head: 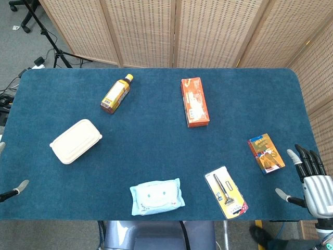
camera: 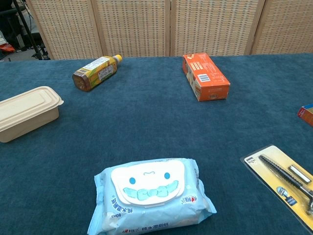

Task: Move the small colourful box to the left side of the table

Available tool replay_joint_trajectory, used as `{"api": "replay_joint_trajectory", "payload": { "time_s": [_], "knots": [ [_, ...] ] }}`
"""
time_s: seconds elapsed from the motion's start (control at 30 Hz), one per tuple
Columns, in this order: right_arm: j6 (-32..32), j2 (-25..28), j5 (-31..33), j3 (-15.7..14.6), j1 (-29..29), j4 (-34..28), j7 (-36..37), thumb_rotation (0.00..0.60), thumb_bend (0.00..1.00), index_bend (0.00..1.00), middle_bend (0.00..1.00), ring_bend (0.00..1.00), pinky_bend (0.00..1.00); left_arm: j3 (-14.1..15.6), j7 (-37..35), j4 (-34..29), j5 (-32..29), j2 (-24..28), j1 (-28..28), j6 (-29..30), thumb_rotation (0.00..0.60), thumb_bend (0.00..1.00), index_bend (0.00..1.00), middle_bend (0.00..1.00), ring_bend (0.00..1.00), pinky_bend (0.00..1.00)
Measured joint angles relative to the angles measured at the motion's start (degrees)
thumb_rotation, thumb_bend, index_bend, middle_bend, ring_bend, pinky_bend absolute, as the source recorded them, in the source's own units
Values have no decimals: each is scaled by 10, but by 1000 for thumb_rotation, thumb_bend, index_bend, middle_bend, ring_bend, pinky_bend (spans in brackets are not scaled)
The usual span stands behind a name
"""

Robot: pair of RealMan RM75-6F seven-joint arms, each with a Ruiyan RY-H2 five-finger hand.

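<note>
The small colourful box (head: 266,152) lies flat near the table's right edge; in the chest view only its corner (camera: 306,114) shows at the right border. My right hand (head: 311,180) hovers at the right front corner, just right of the box and apart from it, fingers spread and holding nothing. Of my left hand only fingertips (head: 20,186) show at the left front edge, far from the box, with nothing between them.
On the blue table (head: 156,130) lie a tea bottle (head: 116,93), an orange box (head: 194,101), a beige lidded container (head: 76,140), a wet-wipes pack (head: 156,196) and a packaged razor (head: 226,191). Wicker screens stand behind.
</note>
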Motion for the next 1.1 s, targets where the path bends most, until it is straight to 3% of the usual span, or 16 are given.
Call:
{"api": "replay_joint_trajectory", "payload": {
  "time_s": [0.43,0.73,0.97,1.1],
  "knots": [
    [-46,6,24,-3,14,-10,29,600,0,0,0,0,0,-1,-7,2,2,1,0,-3,600,0,0,0,0,0],
    [-191,23,24,15,115,-1,43,600,0,0,0,0,0,-8,-7,1,-11,1,-1,-7,600,0,0,0,0,0],
    [-259,-36,67,46,175,33,-17,600,0,0,0,0,0,-13,-5,2,-18,-1,-3,-10,600,0,0,0,0,0],
    [-275,-92,95,64,201,88,-71,600,0,0,0,0,0,-16,-3,3,-26,-3,-5,-15,600,0,0,0,0,0]
  ]
}}
